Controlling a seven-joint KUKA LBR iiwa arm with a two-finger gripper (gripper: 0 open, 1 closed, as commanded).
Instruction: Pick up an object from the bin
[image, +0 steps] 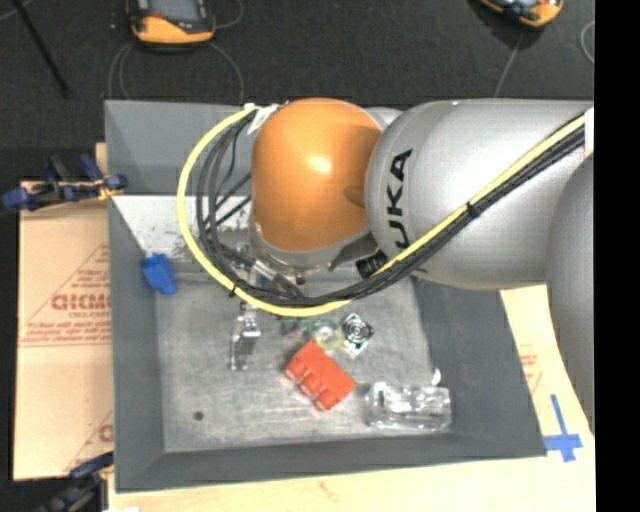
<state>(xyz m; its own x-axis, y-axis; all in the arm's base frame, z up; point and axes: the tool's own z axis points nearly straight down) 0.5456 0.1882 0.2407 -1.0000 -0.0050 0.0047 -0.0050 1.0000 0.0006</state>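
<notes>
Over the middle of the bin (140, 400), the gripper (274, 272) sits under the arm's orange cover (310, 175); I cannot tell whether it is open or closed. Nearest it, on the floor, lie a metal clip (241, 342) and a red block (320, 377).

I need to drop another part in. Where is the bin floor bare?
The lower-left floor is bare, between the blue piece, the lower wall and the red block. A smaller patch lies right of the shiny bit. Crowded: red block, shiny bit and clear plastic piece sit close together.
</notes>
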